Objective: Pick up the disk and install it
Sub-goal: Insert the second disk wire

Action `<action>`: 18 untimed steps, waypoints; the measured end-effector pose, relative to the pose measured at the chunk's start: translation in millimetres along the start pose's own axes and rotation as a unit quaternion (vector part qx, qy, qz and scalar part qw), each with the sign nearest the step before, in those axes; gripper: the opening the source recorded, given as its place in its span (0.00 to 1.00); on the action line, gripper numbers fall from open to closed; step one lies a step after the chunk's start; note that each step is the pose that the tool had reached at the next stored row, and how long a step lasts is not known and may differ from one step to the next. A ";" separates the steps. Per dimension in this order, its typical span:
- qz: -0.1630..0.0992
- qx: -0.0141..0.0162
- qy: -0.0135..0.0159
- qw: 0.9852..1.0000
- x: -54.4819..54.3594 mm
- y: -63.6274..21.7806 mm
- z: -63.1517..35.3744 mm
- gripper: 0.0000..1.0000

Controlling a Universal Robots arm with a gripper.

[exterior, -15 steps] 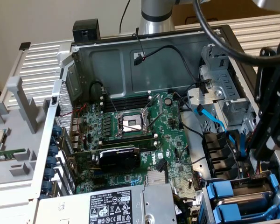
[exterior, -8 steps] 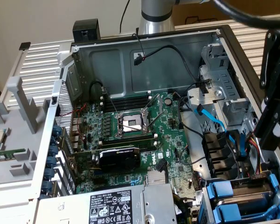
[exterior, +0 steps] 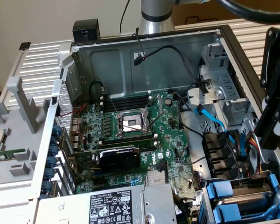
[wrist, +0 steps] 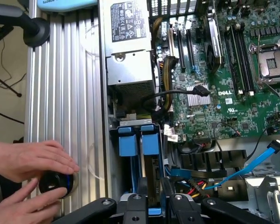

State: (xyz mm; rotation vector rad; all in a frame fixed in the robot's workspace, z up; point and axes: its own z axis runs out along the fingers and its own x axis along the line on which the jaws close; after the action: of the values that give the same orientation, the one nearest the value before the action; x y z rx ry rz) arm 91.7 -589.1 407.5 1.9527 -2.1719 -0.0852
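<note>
The gripper (wrist: 154, 187) hangs over the drive bay (wrist: 113, 158) just beside the power supply box (wrist: 130, 42). The disk (wrist: 151, 140), judging by its blue frame, stands on edge in that bay in line with the jaws, its label hidden. The jaws are open in the air above the bay, clear of the disk, with nothing between them. A second blue tray (wrist: 129, 142) stands right alongside the disk, between it and the case wall (wrist: 102, 93). The likely trouble is binding: if the disk sits tilted in its slot, its frame could jam on the bay's edges or scrape that neighbouring tray, and any sideways drift could knock the tray's tab. Past the bay, away from the power supply box, a bundle of coloured wires (wrist: 196, 189) and a blue cable (wrist: 252, 163) crowd close and could be snagged or pinched. A black cable (wrist: 177, 92) also loops out from beside the power supply box, near the bay's mouth. Beyond the case wall, a person's hands (wrist: 28, 158) rest on the ribbed table (wrist: 65, 93) around a black knob (wrist: 56, 183), near enough to be at risk from a wide swing. Both flanks of the slot are tight, so the open room appears to be straight up out of the case.
</note>
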 end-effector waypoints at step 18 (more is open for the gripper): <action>-0.003 -0.002 -0.024 1.000 4.1 0.4 1.8 0.25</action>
State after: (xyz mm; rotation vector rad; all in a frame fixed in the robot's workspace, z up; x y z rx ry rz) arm 90.5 -593.3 406.3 1.9745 -2.1928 -0.1393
